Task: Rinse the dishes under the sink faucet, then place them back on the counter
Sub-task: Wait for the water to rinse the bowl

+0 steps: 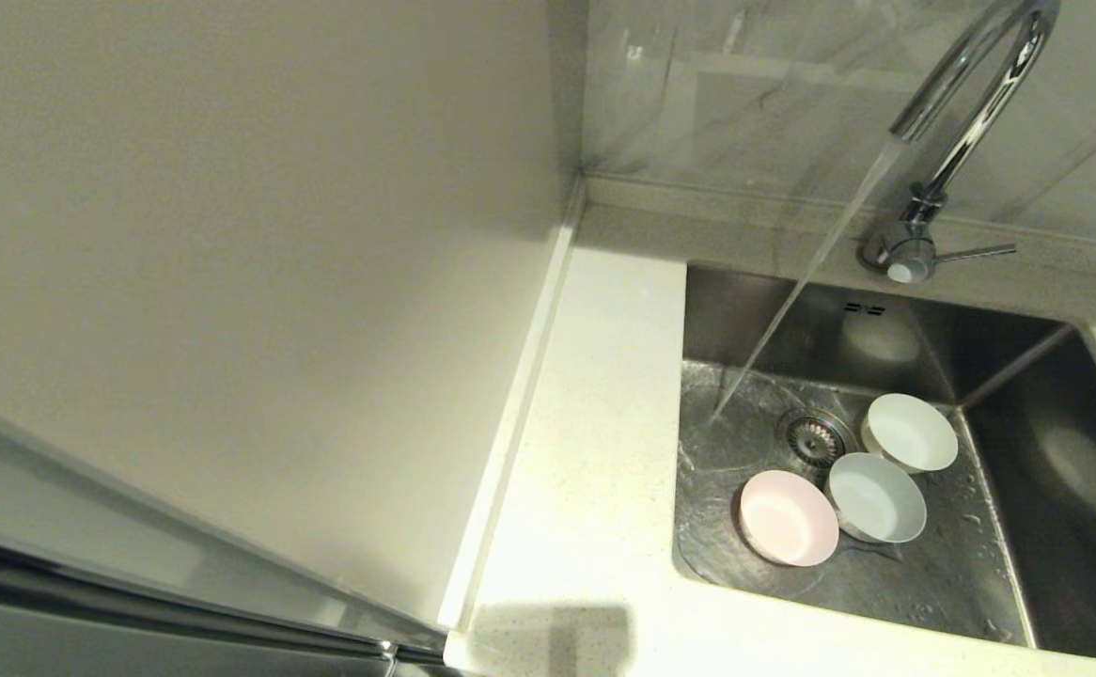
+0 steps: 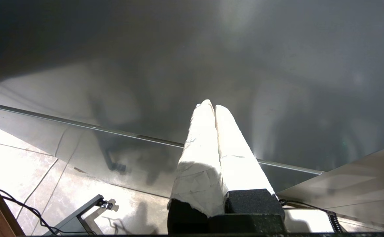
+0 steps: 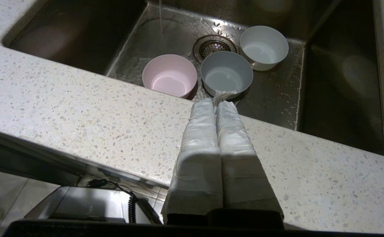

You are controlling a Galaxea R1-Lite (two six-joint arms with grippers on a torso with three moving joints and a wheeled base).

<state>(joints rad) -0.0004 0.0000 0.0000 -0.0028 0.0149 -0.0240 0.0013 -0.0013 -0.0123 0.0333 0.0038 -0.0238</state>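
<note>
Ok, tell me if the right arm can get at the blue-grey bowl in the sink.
Probably yes: the right gripper, shut, is at the counter edge facing the blue-grey bowl, with nothing between them.

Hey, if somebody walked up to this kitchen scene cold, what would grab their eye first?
Probably the water running from the chrome faucet at the back of the sink, landing on the basin floor left of the drain. Next, three small bowls clustered beside the drain: a pink bowl nearest the counter, a blue-grey bowl to its right, and a white bowl behind that. None sits under the stream.
</note>
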